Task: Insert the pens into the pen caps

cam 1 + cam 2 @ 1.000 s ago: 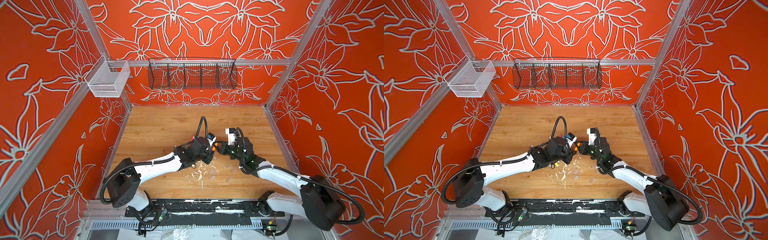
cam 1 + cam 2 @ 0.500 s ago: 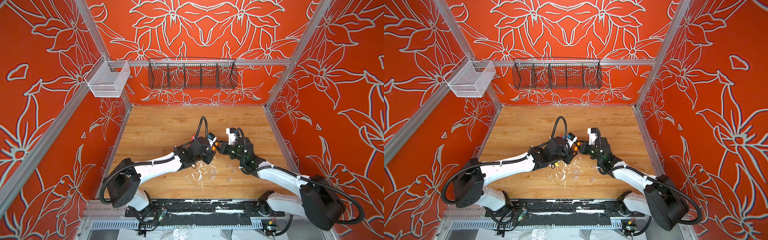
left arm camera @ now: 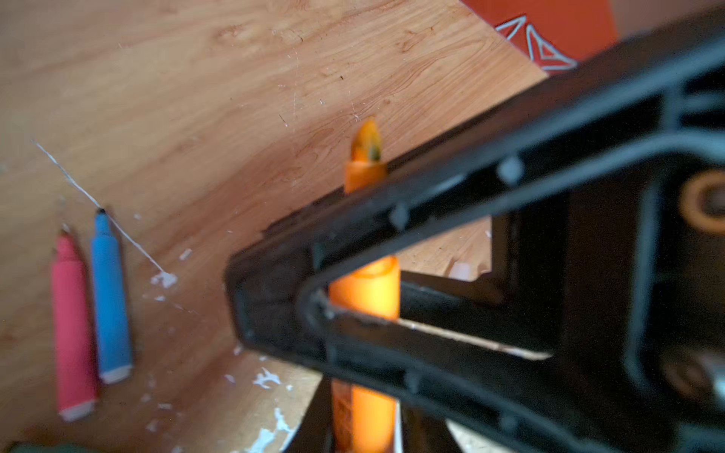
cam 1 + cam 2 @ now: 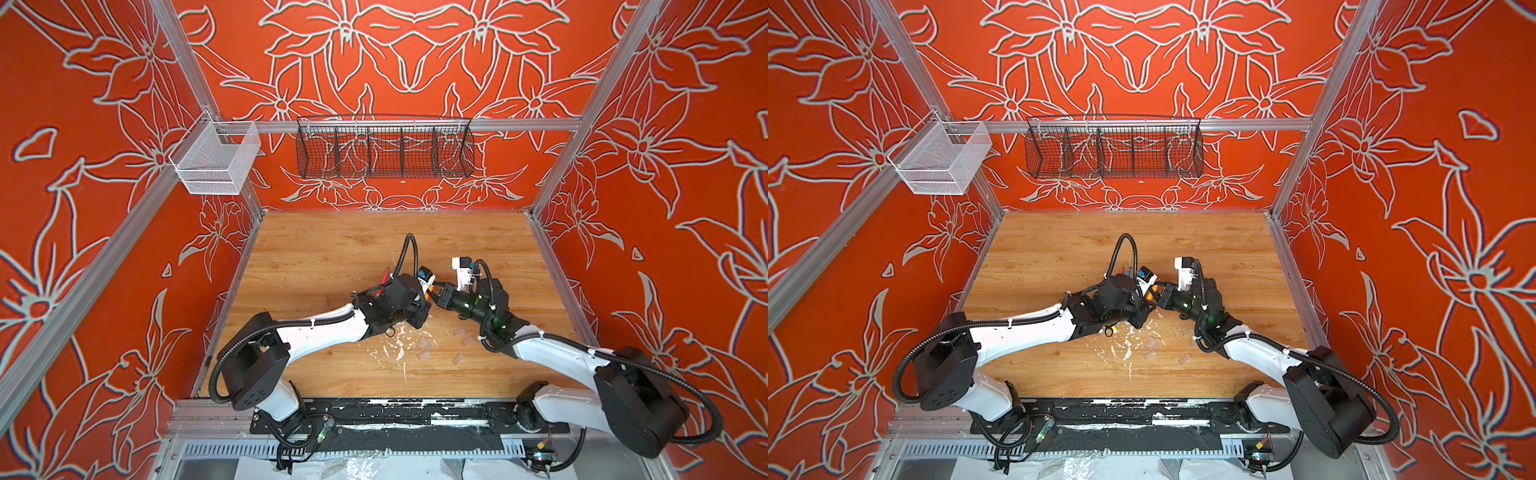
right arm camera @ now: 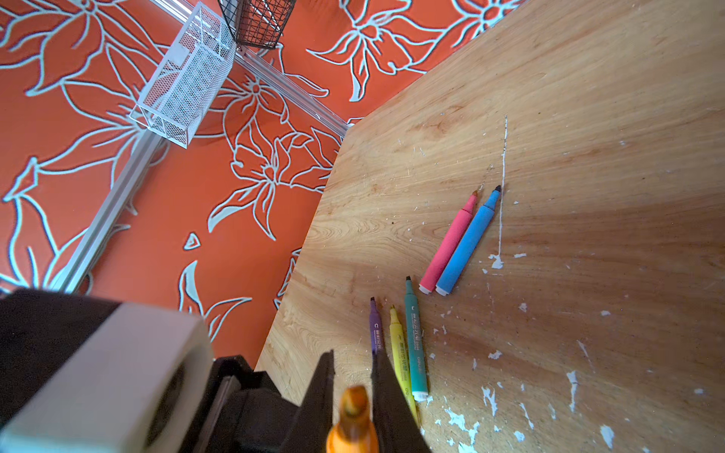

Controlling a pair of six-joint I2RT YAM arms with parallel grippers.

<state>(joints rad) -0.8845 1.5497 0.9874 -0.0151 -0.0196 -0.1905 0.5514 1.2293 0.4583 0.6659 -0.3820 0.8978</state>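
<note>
your left gripper and right gripper both pinch the orange pen above the middle of the table, likely a handover leaving its tip bare for the caps nearby.

The left claw briefly loosened and re-clamped the orange pen, while the right claw shifted slightly.
</note>
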